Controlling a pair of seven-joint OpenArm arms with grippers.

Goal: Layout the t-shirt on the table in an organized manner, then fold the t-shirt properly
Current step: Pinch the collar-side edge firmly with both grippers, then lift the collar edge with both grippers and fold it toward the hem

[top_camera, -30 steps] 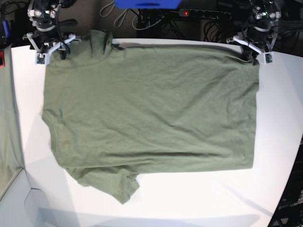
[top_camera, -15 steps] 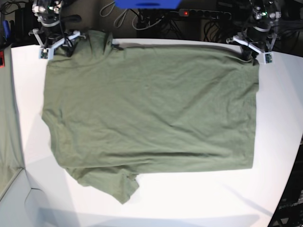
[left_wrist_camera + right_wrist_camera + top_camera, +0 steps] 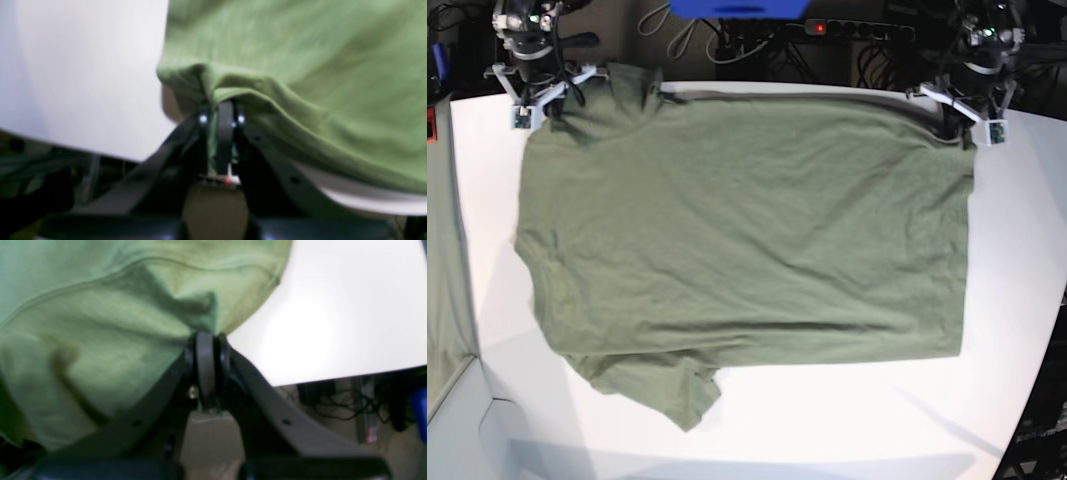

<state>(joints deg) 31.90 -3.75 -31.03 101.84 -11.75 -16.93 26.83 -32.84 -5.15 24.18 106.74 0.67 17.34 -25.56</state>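
Nearest you, the t-shirt (image 3: 747, 240) is lying spread across the table (image 3: 847, 420), one sleeve pointing off its near edge and bare white tabletop showing on every side of it but the far one. Its body is looking mostly flat, with only faint creases running across it.

At the shirt's far edge, both arms are working. You are holding the far corner at the hem end with the left gripper (image 3: 222, 110): its jaws are pressed fully together on a pinch of green cloth, which is tenting up over the tips. At the shoulder end, the right gripper (image 3: 205, 336) is likewise clamped tight on a fold of fabric just beside the shirt's edge, the cloth bunching around the tips.

The risk from here lies in those two small pinches. If you are lifting or pulling unevenly, one corner may be slipping free while the other is dragging the shirt askew. Each grip may also be catching only the top layer, so the lower layer could be sagging behind and wrinkling the fold.
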